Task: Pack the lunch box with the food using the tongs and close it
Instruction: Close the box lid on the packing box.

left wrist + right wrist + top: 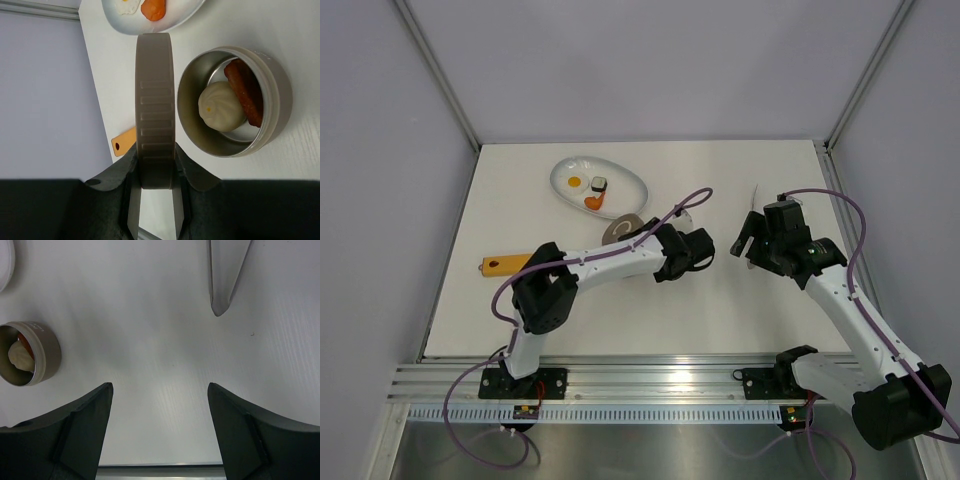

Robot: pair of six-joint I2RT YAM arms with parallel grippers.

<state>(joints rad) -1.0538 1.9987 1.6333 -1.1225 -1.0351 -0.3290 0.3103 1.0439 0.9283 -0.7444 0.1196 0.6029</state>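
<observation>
The lunch box [235, 100] stands open on the table, with a beige ball [222, 106] and a reddish-brown sausage [246, 92] inside; it also shows at the left of the right wrist view [29, 354]. My left gripper [155, 170] is shut on its grey-brown lid [155, 100], held on edge just left of the tin. From above, the lid [623, 230] is at the left gripper [640, 240]. A fried egg [574, 182], sushi roll [599, 184] and orange chunk [592, 204] lie on the plate. The tongs [225, 275] lie ahead of my open, empty right gripper [160, 390].
The white oval plate [620, 175] sits at the back, left of centre. A flat orange tag with a hole [505, 265] lies near the table's left edge. Grey walls and metal posts enclose the table. A purple cable loops over each arm.
</observation>
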